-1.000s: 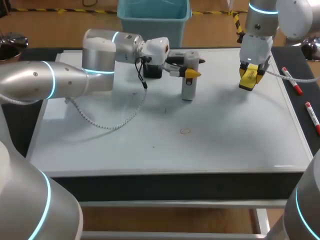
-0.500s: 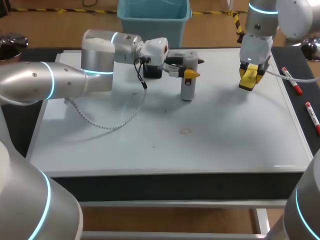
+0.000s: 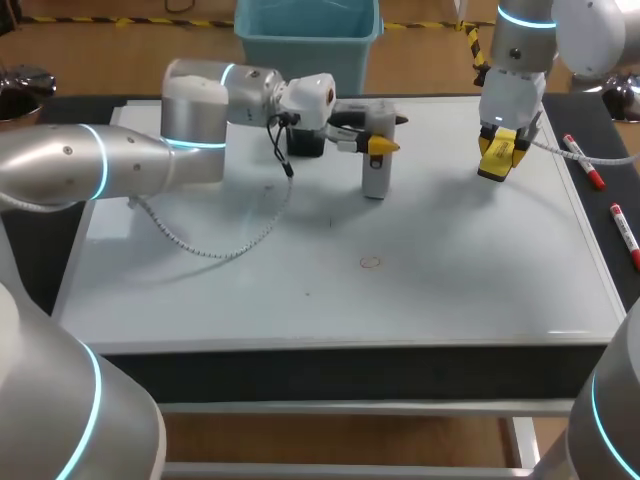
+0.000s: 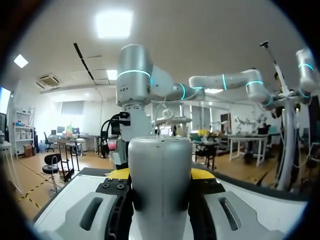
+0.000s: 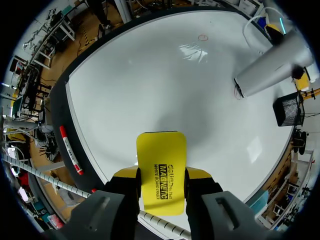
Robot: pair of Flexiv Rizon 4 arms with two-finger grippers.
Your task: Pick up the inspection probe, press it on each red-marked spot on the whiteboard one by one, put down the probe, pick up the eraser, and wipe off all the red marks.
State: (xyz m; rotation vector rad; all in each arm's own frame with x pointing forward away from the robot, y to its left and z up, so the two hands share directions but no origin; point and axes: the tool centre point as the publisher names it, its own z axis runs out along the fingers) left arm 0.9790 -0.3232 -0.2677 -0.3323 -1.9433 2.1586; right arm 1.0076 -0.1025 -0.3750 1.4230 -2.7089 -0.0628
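1. I am reading the task as past its middle: the right gripper is carrying the yellow eraser, while the probe is not yet put down.
2. I am finding 2 red marks, a faint ring near the middle of the whiteboard and another at the probe's lower end. The first is at 6 o'clock from the probe and well apart from it. So releasing the probe and wiping are what I am judging to be left.
3. The left gripper is clamping the probe's grey body from 2 sides, its fingers spread only as wide as that body. The probe is standing upright near the whiteboard's 12 o'clock edge, its lower end seemingly resting on the board. A black holder is sitting just beside it at 9 o'clock.
4. The right gripper is pinching the eraser between both fingers, hanging over the whiteboard's 2 o'clock corner.
5. A red marker is lying on the counter at 3 o'clock.
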